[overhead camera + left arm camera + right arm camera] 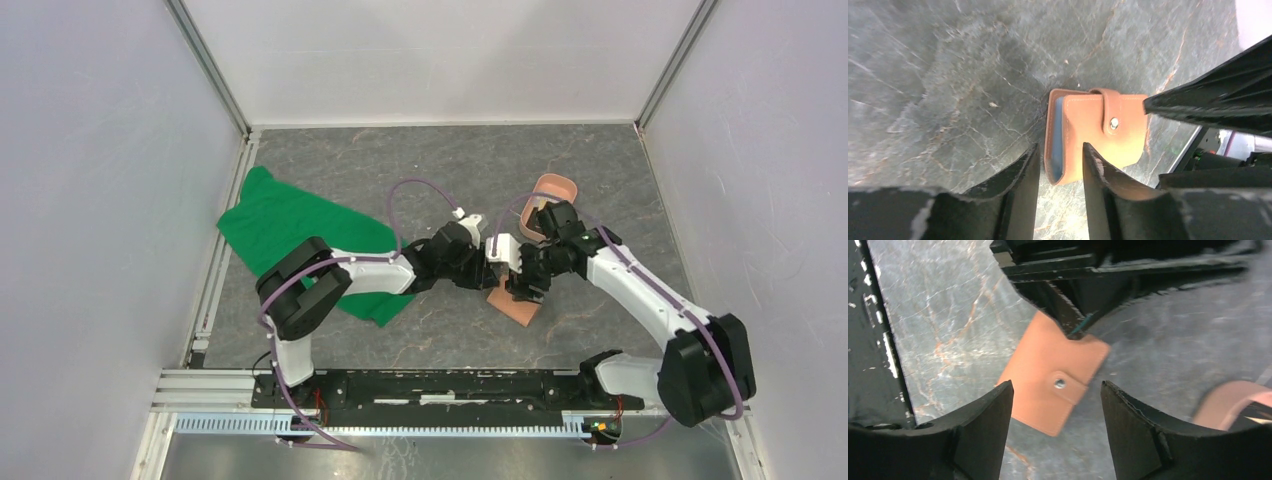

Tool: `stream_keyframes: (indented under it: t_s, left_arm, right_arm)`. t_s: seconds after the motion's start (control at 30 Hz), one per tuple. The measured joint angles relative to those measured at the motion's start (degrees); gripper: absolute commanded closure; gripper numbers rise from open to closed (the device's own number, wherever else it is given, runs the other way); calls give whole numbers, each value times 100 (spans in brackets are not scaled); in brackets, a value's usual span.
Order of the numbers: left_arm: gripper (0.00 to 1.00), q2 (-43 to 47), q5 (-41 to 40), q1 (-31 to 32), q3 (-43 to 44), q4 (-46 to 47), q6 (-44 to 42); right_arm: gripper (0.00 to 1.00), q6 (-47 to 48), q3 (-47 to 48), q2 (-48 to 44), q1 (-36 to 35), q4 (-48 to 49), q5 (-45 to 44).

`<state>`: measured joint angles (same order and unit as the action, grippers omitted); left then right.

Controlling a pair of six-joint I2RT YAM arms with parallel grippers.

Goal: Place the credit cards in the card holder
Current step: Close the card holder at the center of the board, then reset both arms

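Both left gripper and right gripper gape above the snapped-shut card holder; contents hidden.

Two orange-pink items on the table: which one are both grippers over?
The tan-orange card holder, flat with a snap strap, lies under the open left gripper and open right gripper. The salmon-pink tray sits farther back, apart.
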<state>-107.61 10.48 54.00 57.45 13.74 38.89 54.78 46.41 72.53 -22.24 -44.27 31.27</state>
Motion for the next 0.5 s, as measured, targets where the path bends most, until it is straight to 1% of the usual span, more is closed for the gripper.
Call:
stream_keyframes:
  t_s: [0.1,0.13,0.23,0.27,0.33,0.37,0.4,0.43,0.5]
  left_arm:
    - [38,302,-101,-127,46,-203,-79]
    - [36,444,-133,-170,61,-267,-111]
    - [33,1049,-319,-260,72,-396,-361]
    - [28,1311,-415,-280,61,-404,-472]
    - [14,1912,-584,-291,-81,-348,-640]
    - [5,2293,-662,-286,-256,-260,-708]
    - [2,2710,-758,-286,-476,-179,-774]
    - [1,3045,-822,-286,-656,-125,-833]
    - [0,3858,-957,-295,-1108,-55,-892]
  right_arm:
    - [25,-94,249,-323,116,63,68]
    - [25,-116,278,-461,179,98,109]
    - [24,-190,275,-802,518,173,339]
    - [23,-210,256,-909,704,214,450]
    - [15,-273,166,-1147,1231,348,826]
    - [11,-319,90,-1283,1547,435,1067]
    - [5,-393,-11,-1440,1926,546,1320]
    - [2,-481,-83,-1565,2205,632,1443]
    - [2,-732,-238,-1871,2879,885,1663]
